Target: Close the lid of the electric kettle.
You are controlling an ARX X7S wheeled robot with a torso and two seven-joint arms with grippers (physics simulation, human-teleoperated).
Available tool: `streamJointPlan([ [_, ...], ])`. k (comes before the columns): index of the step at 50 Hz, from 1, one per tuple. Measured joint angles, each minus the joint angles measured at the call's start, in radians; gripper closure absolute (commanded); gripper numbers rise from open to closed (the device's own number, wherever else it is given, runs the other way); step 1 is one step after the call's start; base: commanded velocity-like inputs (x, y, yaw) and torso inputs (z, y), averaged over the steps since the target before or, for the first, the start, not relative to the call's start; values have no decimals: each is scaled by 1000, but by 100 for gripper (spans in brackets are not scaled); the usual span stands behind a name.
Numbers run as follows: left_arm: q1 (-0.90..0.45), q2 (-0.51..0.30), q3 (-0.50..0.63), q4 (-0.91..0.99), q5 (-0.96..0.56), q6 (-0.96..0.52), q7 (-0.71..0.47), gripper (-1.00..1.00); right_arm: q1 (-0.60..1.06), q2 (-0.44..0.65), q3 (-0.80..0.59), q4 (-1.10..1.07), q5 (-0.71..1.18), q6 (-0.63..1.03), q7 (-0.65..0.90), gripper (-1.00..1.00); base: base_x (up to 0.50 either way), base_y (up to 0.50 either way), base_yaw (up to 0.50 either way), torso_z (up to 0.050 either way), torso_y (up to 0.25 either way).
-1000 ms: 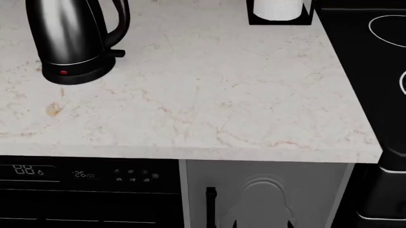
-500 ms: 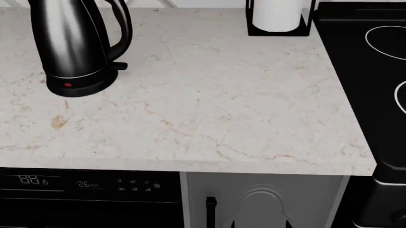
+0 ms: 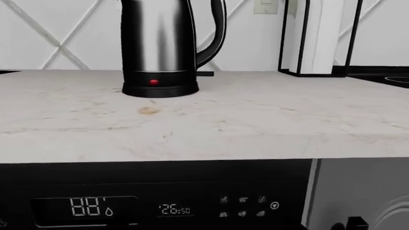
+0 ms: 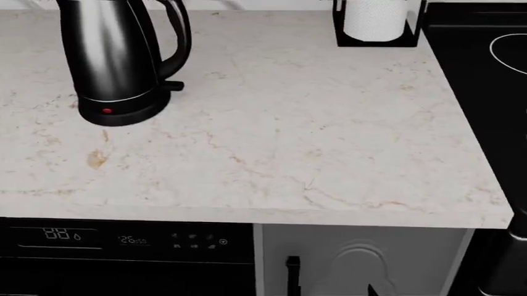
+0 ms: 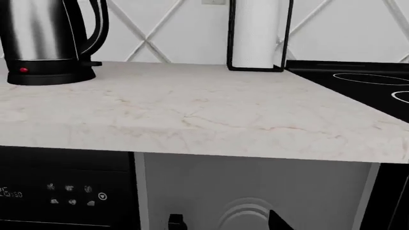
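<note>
**Dark steel kettle waits at the back of the counter, arms not yet raised**

Glossy dark steel marks the electric kettle (image 4: 122,58), which stands upright on its round black base, red dot facing the robot, handle curving away toward the paper towel roll (image 4: 374,18). Its top is cut off in every view, so the lid and how far it stands open cannot be seen. The kettle sits on the pale marble countertop (image 4: 288,142), well back from the front edge. The roll in its black holder stands well apart along the back, and a black cooktop (image 4: 485,55) lies beyond that. Below the kettle's side of the counter is an appliance panel with lit digits (image 4: 123,239).

The tips of the right gripper's open fingers show at the bottom edge of its wrist view. Both wrist cameras look across at counter height, which suggests the arms hang low in front of the cabinets and must rise and reach in.
</note>
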Motion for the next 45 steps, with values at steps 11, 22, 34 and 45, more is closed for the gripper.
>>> streamJointPlan([
  [11, 1, -9, 2, 1, -26, 4, -7, -100, -5, 10, -19, -11, -3, -21, 8, -100, 0, 500, 0, 0, 0],
  [22, -1, -16, 9, -2, -39, 8, -15, -100, -6, 19, -31, -15, -1, -32, 17, -100, 0, 500, 0, 0, 0],
  [34, -3, -27, 17, -2, -45, 8, -27, -100, -3, 24, -43, -13, 6, -26, 25, -100, 0, 297, 0, 0, 0],
  [45, -4, -47, 30, 62, -41, -61, -48, -100, 14, 38, -48, -36, 12, 58, 40, -100, 0, 0, 0, 0, 0],
])
